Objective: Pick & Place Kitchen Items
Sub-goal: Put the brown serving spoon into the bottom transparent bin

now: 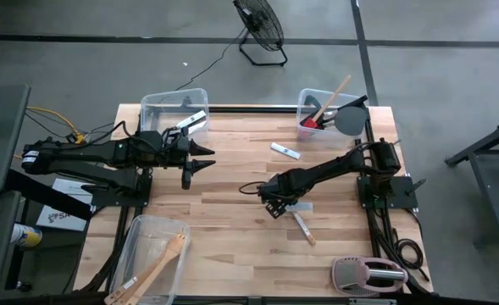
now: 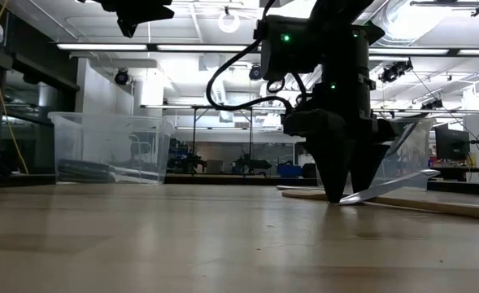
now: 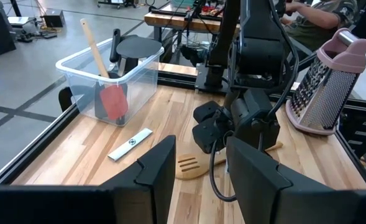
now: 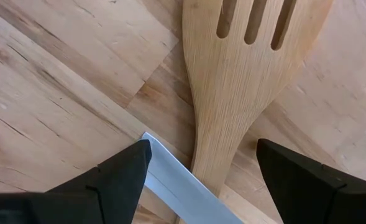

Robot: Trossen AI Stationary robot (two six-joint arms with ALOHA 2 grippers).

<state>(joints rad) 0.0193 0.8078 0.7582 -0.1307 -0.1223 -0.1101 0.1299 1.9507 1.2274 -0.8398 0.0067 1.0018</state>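
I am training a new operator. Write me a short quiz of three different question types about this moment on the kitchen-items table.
1. True or false: the right gripper is open, its fingers on either side of the slotted wooden turner.
2. What lies across the turner's handle between those fingers? A) a white knife blade B) a red spatula C) a cord
3. Fill in: the left gripper is near the ____ bin at the table's far left corner.

Key: 1 true; 2 A, the white knife blade; 3 clear.
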